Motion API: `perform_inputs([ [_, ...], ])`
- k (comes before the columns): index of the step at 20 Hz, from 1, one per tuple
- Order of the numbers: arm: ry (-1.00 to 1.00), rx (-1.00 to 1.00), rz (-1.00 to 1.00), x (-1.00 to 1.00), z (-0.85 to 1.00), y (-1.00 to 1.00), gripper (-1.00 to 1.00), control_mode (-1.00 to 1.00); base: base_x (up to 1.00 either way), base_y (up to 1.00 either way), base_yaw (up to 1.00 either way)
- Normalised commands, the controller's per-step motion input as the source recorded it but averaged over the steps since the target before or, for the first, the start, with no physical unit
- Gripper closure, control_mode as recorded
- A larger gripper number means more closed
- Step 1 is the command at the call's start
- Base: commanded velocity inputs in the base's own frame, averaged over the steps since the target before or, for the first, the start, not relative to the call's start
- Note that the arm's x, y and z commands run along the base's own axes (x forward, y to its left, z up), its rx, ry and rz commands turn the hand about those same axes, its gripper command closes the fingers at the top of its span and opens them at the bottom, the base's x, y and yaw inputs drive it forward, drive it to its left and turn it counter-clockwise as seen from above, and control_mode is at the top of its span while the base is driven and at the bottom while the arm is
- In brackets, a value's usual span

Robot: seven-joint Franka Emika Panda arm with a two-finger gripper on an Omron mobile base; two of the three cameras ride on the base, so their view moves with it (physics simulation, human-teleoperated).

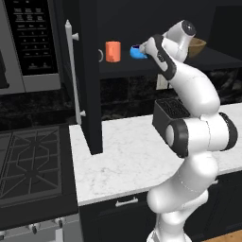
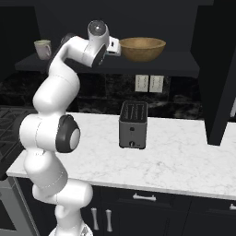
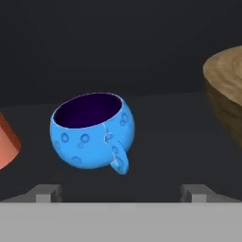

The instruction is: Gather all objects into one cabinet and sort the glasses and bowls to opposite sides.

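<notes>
The black wall cabinet [image 1: 90, 71] stands with its door swung open, and the objects sit on its dark shelf [image 2: 138, 67]. From left to right along it are the orange cup [image 1: 113, 51], the blue cup [image 1: 138, 52] and the wide wooden bowl [image 2: 142, 48]. My gripper [image 3: 121, 193] is open just in front of the blue cup [image 3: 92, 130], its fingertips [image 3: 47, 193] wide apart and touching nothing. The cup's handle points toward the hand. In the hand view the orange cup [image 3: 7, 142] is at the left edge and the bowl [image 3: 227, 90] at the right.
A pale mug [image 2: 43, 48] stands at the shelf's far left. Below, a black toaster [image 2: 133, 124] sits on the white marble counter [image 2: 184, 156]. The open cabinet door [image 1: 75, 75] juts out over the counter's left end, beside the stove [image 1: 30, 165] and microwave [image 1: 28, 42].
</notes>
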Motion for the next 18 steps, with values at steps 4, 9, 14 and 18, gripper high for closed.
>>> perform_inputs([
  [4, 0.00, 0.00, 0.00, 0.23, -0.06, 0.00, -1.00, -1.00, 0.00, 0.00, 0.00],
  [9, 0.00, 0.00, 0.00, 0.28, -0.05, 0.00, -1.00, -1.00, 0.00, 0.00, 0.00],
  [14, 0.00, 0.00, 0.00, 0.35, -0.08, 0.00, -1.00, -1.00, 0.00, 0.00, 0.00],
  [18, 0.00, 0.00, 0.03, 0.12, -0.07, 0.00, -1.00, -1.00, 0.00, 0.00, 0.00],
])
